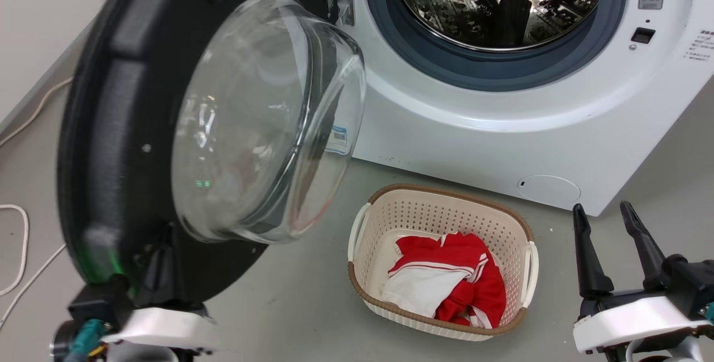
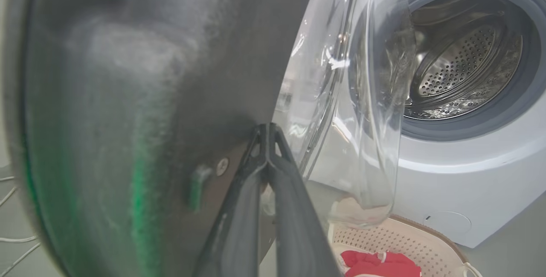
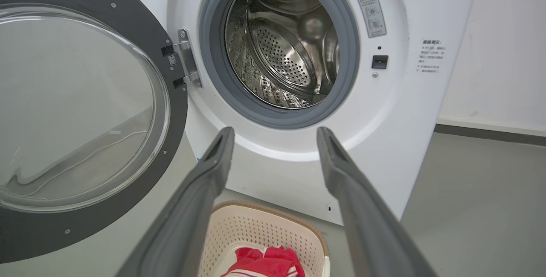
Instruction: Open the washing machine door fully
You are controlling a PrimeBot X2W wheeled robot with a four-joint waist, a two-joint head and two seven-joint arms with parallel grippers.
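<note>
Nearest the robot, the left gripper [image 2: 266, 134] has its two fingers drawn together. Their tips meet against the black inner face of the washing machine door [image 1: 117, 128], just beside the glass bowl [image 1: 251, 116], and nothing is seen between them. The right gripper [image 1: 601, 210] hangs at the lower right with its fingers apart, holding nothing, well apart from the door.

Between the two arms a cream basket [image 1: 424, 211] with a brown rim sits on the floor, just in front of the washing machine [image 1: 446, 139]. It holds red and white clothes [image 1: 446, 278]. The door stands swung out to the machine's left, its bowl bulging towards the basket, near it.

The head view takes in white cables [image 1: 25, 242] on the floor left of the door. The right wrist view gives the metal hinge [image 3: 187, 59] joining door to machine.

Beyond, the grey rubber ring [image 1: 491, 72] circles the steel drum [image 1: 496, 5], whose mouth is uncovered. A small round flap [image 1: 549, 190] sits low on the machine's front.
</note>
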